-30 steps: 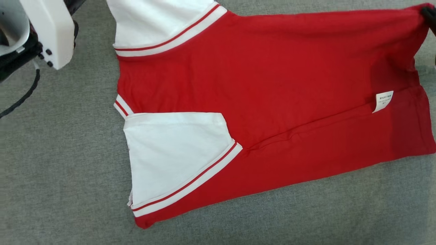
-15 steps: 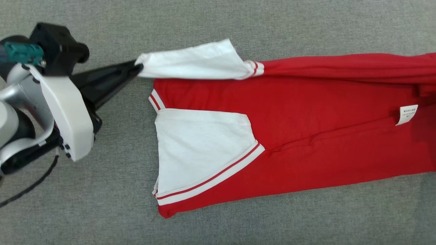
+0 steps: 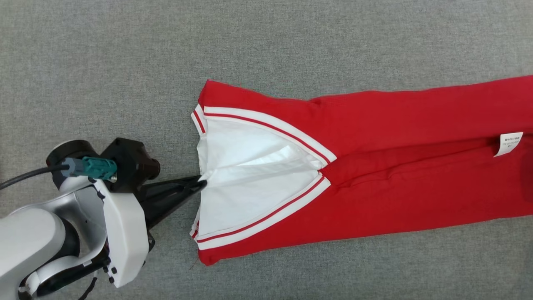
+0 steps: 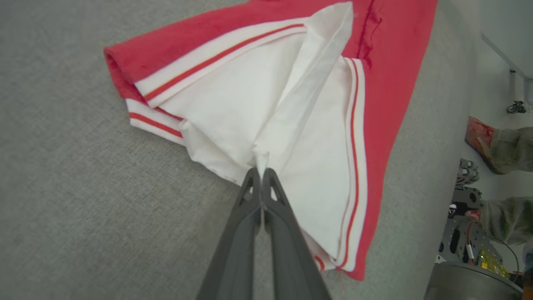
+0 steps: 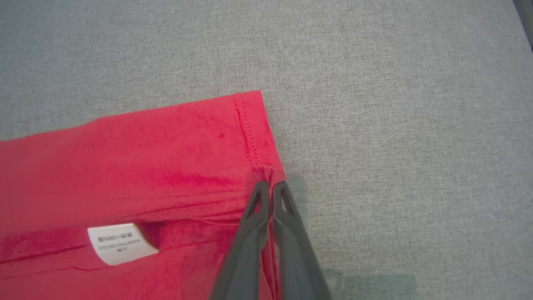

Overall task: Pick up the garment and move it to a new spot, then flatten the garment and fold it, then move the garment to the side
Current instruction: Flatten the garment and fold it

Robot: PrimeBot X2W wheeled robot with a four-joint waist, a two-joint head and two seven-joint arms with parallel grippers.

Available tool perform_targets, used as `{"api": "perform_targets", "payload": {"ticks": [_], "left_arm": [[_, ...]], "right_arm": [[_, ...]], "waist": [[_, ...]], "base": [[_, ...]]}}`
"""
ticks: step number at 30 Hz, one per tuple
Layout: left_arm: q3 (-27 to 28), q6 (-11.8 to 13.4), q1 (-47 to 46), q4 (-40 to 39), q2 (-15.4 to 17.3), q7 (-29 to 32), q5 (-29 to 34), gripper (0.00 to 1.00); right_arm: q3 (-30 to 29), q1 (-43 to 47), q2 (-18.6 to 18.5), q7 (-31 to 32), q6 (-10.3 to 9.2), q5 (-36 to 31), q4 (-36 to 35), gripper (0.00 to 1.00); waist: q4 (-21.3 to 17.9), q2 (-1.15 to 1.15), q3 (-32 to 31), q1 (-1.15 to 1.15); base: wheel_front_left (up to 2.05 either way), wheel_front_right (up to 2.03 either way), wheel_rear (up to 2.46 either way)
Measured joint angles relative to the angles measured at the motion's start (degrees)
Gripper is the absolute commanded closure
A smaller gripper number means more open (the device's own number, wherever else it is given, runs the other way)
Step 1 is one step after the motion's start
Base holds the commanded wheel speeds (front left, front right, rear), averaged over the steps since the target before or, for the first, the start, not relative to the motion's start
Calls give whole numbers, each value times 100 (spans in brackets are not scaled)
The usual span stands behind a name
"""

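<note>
jaws, head view: left gripper [image 3: 201,183] pinched tight on the outer edge of the white sleeve [image 3: 254,196], both dark fingers pressed together.
left arm, head view: pale forearm [image 3: 29,246] at the lower left, wrist angled up and to the right, fingers lying low over the surface.
garment, head view: red garment [image 3: 416,121] folded lengthwise on the grey woven surface [image 3: 125,62], running past the right edge; soft knit, white ribbing with thin red stripes, small white tag [image 3: 508,143] near the right.
left wrist view: left gripper [image 4: 261,173] clamps a bunched tip of thin white cloth, and creases fan out from the pinch.
right wrist view: right gripper [image 5: 271,185] closed on the stitched hem corner of the garment [image 5: 145,158], which lies flat; printed tag [image 5: 120,243] beside a fold; possibly more than one layer is gripped, hard to tell.
</note>
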Motion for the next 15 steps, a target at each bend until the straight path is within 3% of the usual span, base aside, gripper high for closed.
{"api": "perform_targets", "payload": {"ticks": [12,13,14,15], "left_arm": [[-2,182,644,-79,-118,-80,113,100],[-1,247,710,-13,-168,-157,129,100],[-3,301,754,58,-227,-223,154,100],[2,374,809,121,-297,-309,159,69]], "right_arm": [[-26,278,202,-64,-1,-60,21,100],[-30,278,236,-110,-1,-60,38,84],[-31,278,270,-162,-1,-66,45,59],[-33,279,300,-230,-1,-80,54,0]], "waist": [[0,0,9,0],[-3,0,-1,0],[-3,0,-16,0],[-2,0,-39,0]], "base": [[0,0,0],[0,0,0],[0,0,0],[0,0,0]]}}
